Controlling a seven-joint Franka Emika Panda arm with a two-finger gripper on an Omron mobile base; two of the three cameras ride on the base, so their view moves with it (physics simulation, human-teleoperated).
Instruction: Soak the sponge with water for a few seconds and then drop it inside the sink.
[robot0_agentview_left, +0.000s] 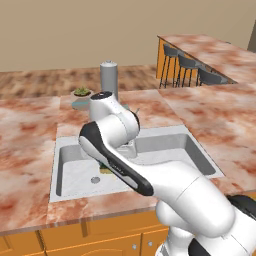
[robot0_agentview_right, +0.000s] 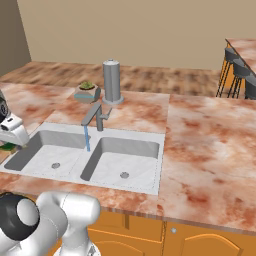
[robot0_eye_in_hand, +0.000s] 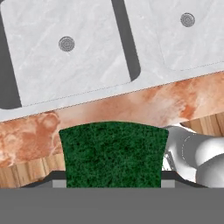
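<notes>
My gripper (robot0_eye_in_hand: 113, 181) is shut on the green sponge (robot0_eye_in_hand: 113, 153), whose dark scouring face is toward the hand camera. In the hand view the sponge hangs over the counter's front strip, just short of the sink (robot0_eye_in_hand: 127, 89). The right base view has the gripper (robot0_agentview_right: 11, 140) at the left edge with the sponge (robot0_agentview_right: 6, 148) under it, beside the left bowl of the sink (robot0_agentview_right: 95, 152). Water (robot0_agentview_right: 87, 137) falls in a thin blue stream from the faucet (robot0_agentview_right: 95, 116) onto the divider between the bowls, well apart from the sponge. Under my forearm a sliver of sponge (robot0_agentview_left: 105, 170) peeks out.
A grey cylinder (robot0_agentview_right: 112, 82) and a small potted plant (robot0_agentview_right: 87, 92) stand behind the faucet. Each bowl has a round drain (robot0_eye_in_hand: 66, 43). My own arm (robot0_agentview_left: 120, 165) crosses the left bowl in the left base view. Bar stools (robot0_agentview_left: 187, 67) stand at a far counter.
</notes>
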